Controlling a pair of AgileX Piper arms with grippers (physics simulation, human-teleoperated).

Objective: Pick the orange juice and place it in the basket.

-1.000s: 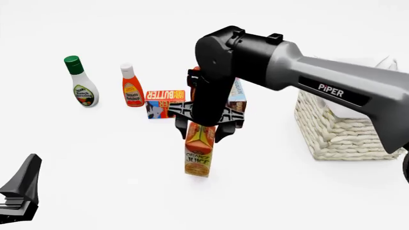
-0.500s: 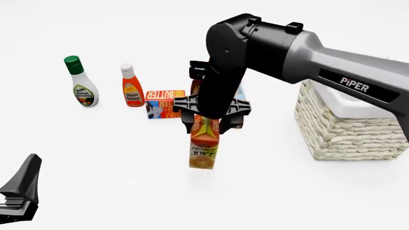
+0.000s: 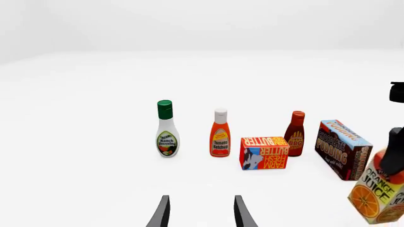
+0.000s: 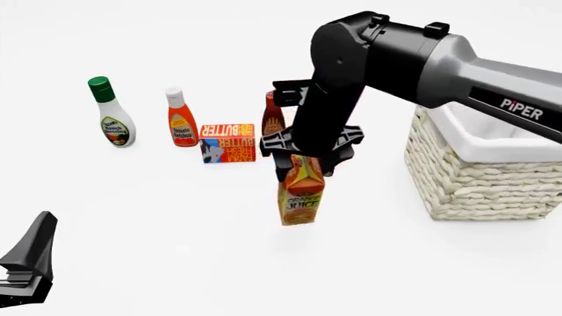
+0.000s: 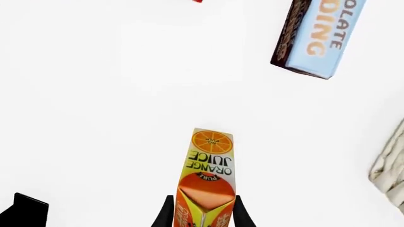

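Front view showed the right gripper pinching the orange juice mid-frame, basket at right; left gripper spread.

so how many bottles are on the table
3: ranch dressing farthest left, ketchup beside it, BBQ sauce behind the butter box, partly hidden by the right arm. Others could be hidden.

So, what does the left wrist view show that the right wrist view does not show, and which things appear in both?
Only the left wrist view shows the ranch dressing bottle, the ketchup bottle, the butter box, the whole BBQ sauce bottle and the open left gripper.

Only the right wrist view shows a corner of the basket.

Both show the orange juice, lifted off the table, the right gripper shut on the carton's top, and the chocolate pudding box.
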